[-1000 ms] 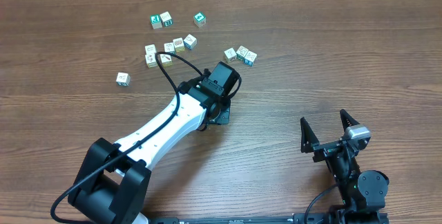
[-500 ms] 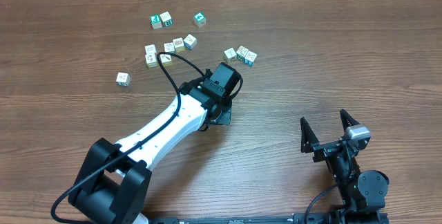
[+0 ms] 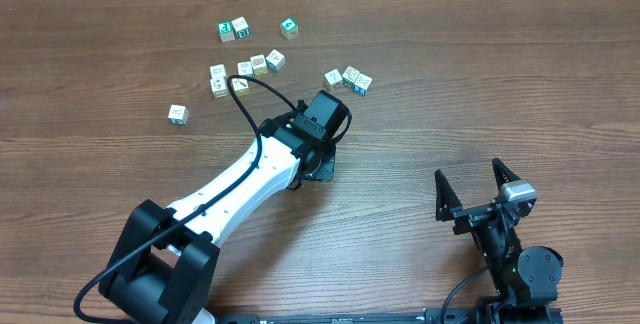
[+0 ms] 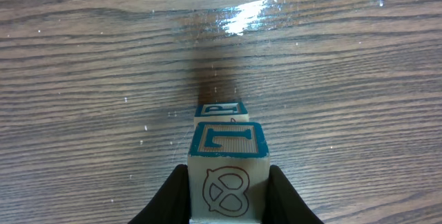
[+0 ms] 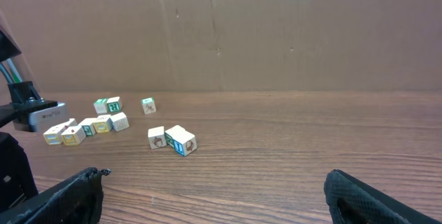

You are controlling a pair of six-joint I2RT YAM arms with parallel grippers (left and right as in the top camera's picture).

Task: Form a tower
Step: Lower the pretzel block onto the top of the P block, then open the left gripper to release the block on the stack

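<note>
My left gripper point(image 4: 228, 182) is shut on a cream cube point(image 4: 228, 172) that has a teal-framed face and a dark pretzel outline. Directly past it, in line with it, a second teal-faced cube point(image 4: 221, 109) rests on the wood; these two make up the tower. Whether the held cube touches the lower one I cannot tell. From overhead the left gripper point(image 3: 318, 168) points down at mid-table, and the wrist hides the tower. The right gripper point(image 3: 470, 176) stands open and empty near the front right; the right wrist view also shows this gripper point(image 5: 221, 196) spread wide.
Loose cubes lie scattered at the back of the table: a pair point(image 3: 233, 30), a single point(image 3: 289, 28), a cluster point(image 3: 245, 67), a trio point(image 3: 349, 79) and one alone point(image 3: 178, 113). A cardboard wall point(image 5: 276, 30) stands behind the table. The left arm's cable point(image 3: 255, 89) loops above the cluster.
</note>
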